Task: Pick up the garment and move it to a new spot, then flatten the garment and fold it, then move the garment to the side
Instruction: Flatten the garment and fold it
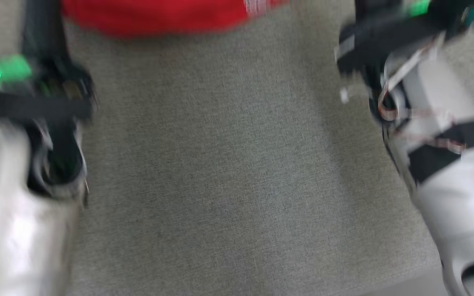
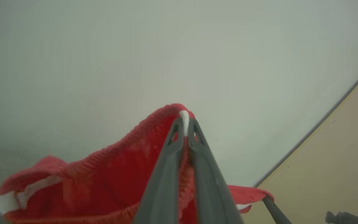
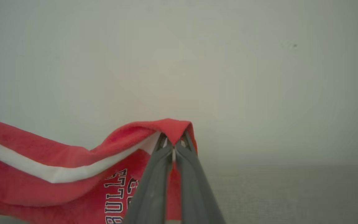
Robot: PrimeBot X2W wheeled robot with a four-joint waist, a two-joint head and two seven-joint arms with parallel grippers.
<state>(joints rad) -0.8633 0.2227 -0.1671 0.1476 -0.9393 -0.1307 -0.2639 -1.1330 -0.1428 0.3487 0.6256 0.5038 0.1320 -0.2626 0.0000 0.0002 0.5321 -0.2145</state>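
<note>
Garment: red knit garment (image 3: pixel 33 186) with a white stripe (image 3: pixel 51 174) and dark block lettering (image 3: pixel 117 199); along the top edge of the head view, left of centre; lower left of both wrist views.
Left gripper: left gripper (image 2: pixel 184 124) pinched shut on the ribbed hem (image 2: pixel 120 149) of the red knit garment, with a white part of the hem between the tips; bottom centre of the left wrist view.
Right gripper: right gripper (image 3: pixel 173 141) closed tight on a folded corner of the cloth, just above the stripe; bottom centre of the right wrist view.
Surface: grey woven tabletop (image 1: pixel 228 164) across the middle of the head view, bare between the two pale forearms; tan floor (image 2: pixel 337 155) at the lower right of the left wrist view.
Sharpness: head view smeared, so the cloth edge there is hard to read.
Step in hand: judged as carrying the cloth to its new spot, held at two points and sagging between them.
Doing it well: move both arms level and at matching pace; hold the span just taut enough to stop a bunch forming, without tugging the hem out of either pinch; lower the hanging edge onto the table first, then draw back to lay the rest flat.
Risk: thin bite on the right corner, likely to slip under a sharp pull.
</note>
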